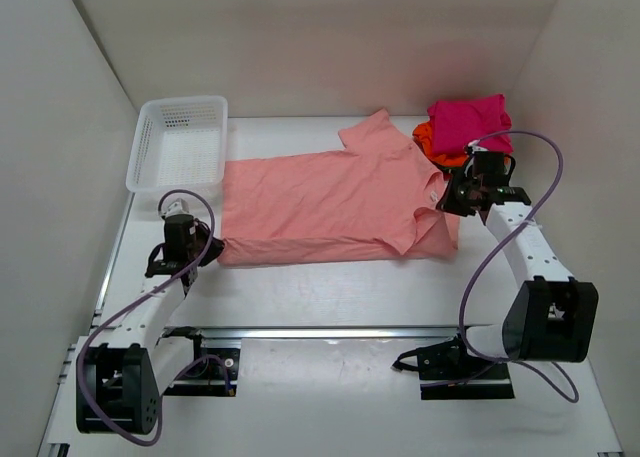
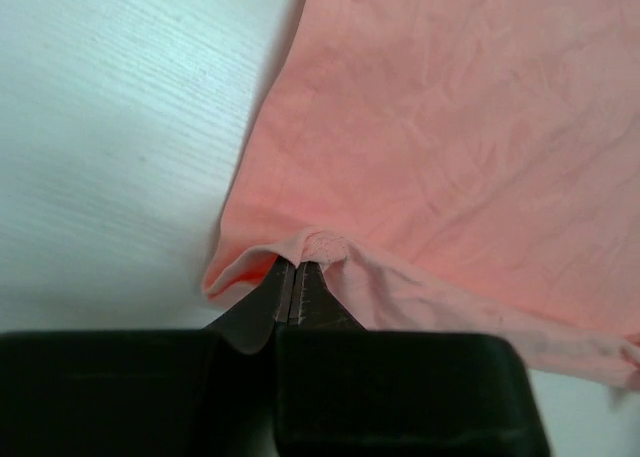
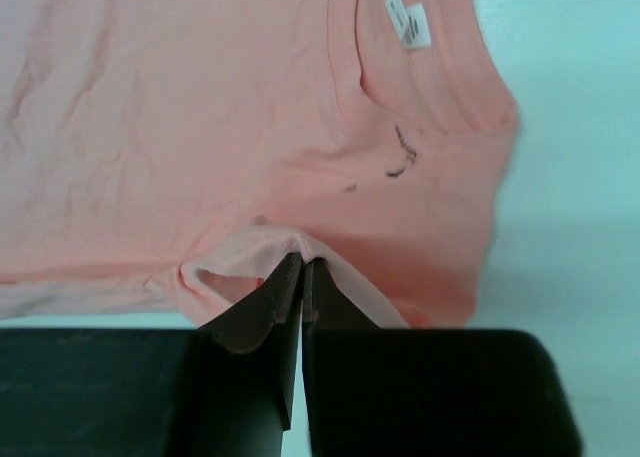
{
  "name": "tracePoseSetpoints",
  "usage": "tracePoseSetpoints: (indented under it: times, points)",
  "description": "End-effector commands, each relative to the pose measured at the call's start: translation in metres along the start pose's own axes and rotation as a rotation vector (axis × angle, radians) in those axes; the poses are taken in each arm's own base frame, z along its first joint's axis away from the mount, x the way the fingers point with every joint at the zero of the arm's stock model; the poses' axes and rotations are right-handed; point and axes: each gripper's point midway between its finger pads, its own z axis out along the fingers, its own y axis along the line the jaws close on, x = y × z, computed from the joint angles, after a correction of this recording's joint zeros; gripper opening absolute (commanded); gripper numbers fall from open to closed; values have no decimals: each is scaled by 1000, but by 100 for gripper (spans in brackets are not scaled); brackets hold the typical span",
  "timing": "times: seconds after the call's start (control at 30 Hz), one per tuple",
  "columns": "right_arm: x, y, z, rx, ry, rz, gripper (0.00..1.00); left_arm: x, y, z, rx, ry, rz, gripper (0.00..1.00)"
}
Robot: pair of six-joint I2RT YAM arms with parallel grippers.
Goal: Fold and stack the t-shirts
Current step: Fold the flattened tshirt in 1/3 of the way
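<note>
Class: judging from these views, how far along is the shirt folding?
Done: a magenta shirt lies folded on an orange one. In hand: left gripper and right gripper pinch the near edge of the pink shirt, at hem and shoulder. Left: it is only partly folded, its near side lifted, not stacked.

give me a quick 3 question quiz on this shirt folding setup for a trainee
1. True or false: the left gripper and the right gripper are both shut on the salmon-pink t-shirt.
2. What lies directly under the magenta t-shirt? A) the orange t-shirt B) a green towel C) a cardboard box
3. Fill in: seen from the top camera, the white mesh basket sits at the far ___ corner of the table.

Key: 1 true; 2 A; 3 left
</note>
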Motion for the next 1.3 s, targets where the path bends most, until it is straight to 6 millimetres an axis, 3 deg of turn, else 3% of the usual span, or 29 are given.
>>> tracePoseSetpoints:
  times: [0.0,0.33,0.4,0.6,0.77,0.9,1.1,1.13,1.2,1.23,1.27]
  points:
    - [-36,13,5,-30,-90,-57,1,-29,-12,4,24,-84,7,0]
    - [-74,23,30,-42,-103,-90,0,-21,-4,17,6,-65,2,0]
    - [-75,36,35,-64,-96,-122,0,-21,-4,18,10,-72,0,0]
    - [-91,41,47,-63,-99,-147,0,-22,-3,26,-3,-53,19,0]
    - [-90,45,63,-69,-64,-154,0,-21,-1,33,-13,-43,11,0]
    - [-96,45,73,-58,-57,-162,0,-34,-11,40,5,-64,29,0]
    - [-100,41,92,-54,-37,-181,0,-40,-9,52,-26,-63,37,0]
    - [-111,44,94,-63,-60,-208,0,-43,-10,53,-26,-68,41,13]
    - [-121,43,96,-41,-77,-236,22,-46,-11,55,-29,-62,43,42]
    - [-130,47,94,-25,-90,-261,30,-63,-6,54,-46,-94,32,48]
    - [-143,44,87,-3,-116,-282,42,-63,-4,53,-54,-82,35,52]
